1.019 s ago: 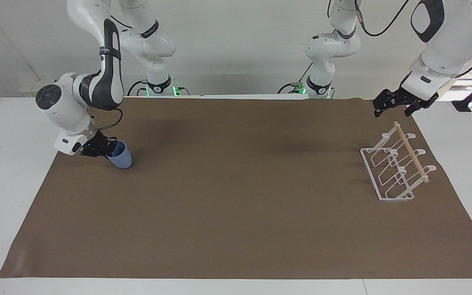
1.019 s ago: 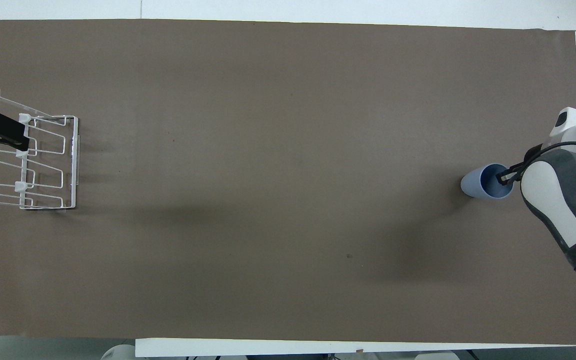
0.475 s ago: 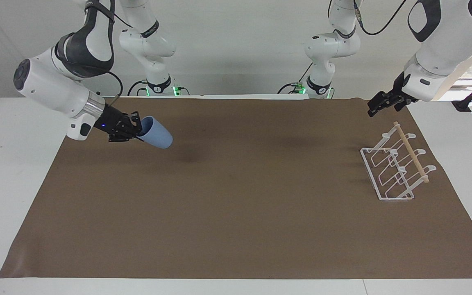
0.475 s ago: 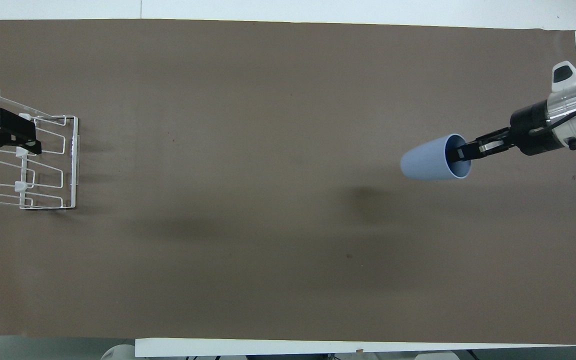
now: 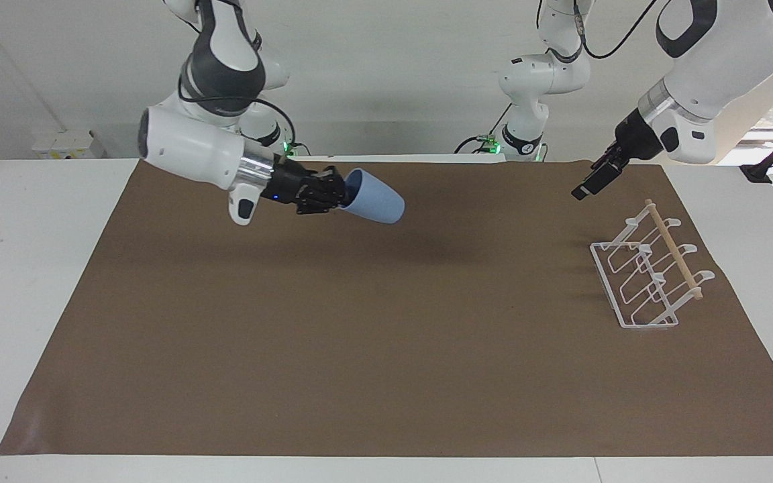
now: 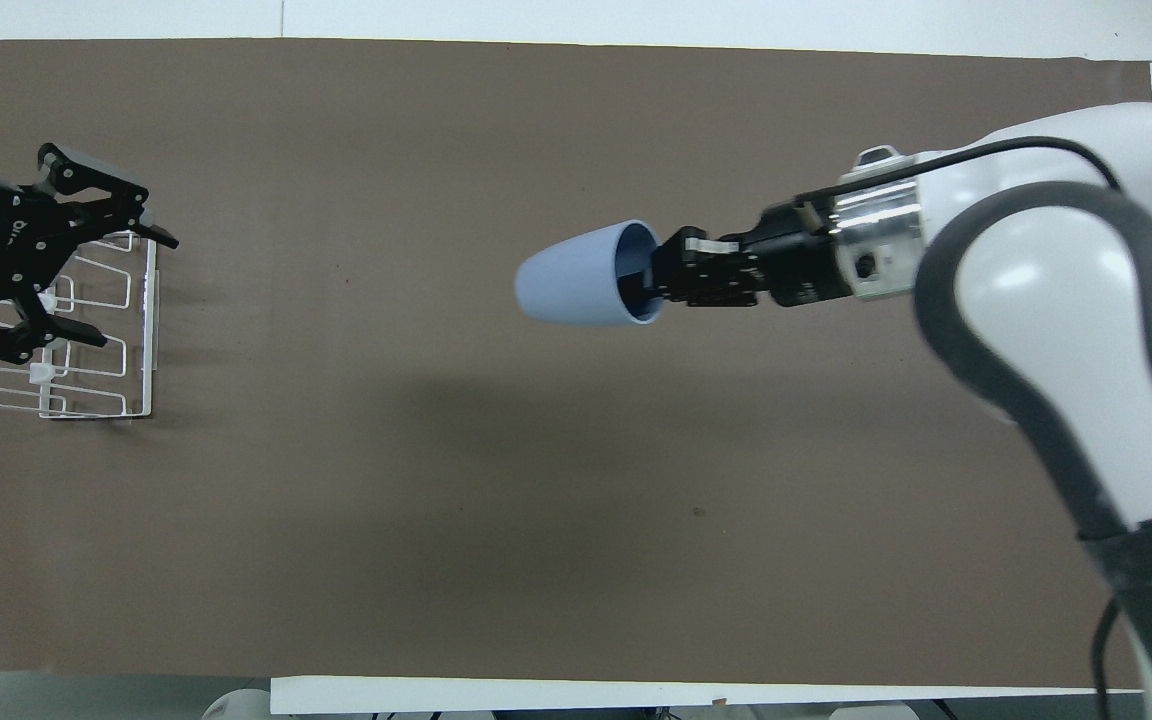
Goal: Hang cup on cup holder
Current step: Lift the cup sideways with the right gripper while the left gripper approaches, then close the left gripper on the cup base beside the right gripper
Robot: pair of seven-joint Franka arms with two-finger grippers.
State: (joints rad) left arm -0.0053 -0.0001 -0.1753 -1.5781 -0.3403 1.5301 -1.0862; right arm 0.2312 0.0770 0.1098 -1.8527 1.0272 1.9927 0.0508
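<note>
The light-blue cup hangs in the air on its side over the middle of the brown mat, its base pointing toward the left arm's end of the table. My right gripper is shut on its rim, one finger inside the mouth; the overhead view shows the right gripper and the cup as well. The white wire cup holder stands on the mat at the left arm's end, its prongs bare. My left gripper is open and raised, apart from the holder. From overhead the left gripper overlaps the cup holder.
The brown mat covers most of the white table. Nothing else lies on the mat between the cup and the cup holder.
My right gripper has lifted the cup off the mat at the right arm's end and carried it toward the middle. My left gripper has swung toward the middle.
</note>
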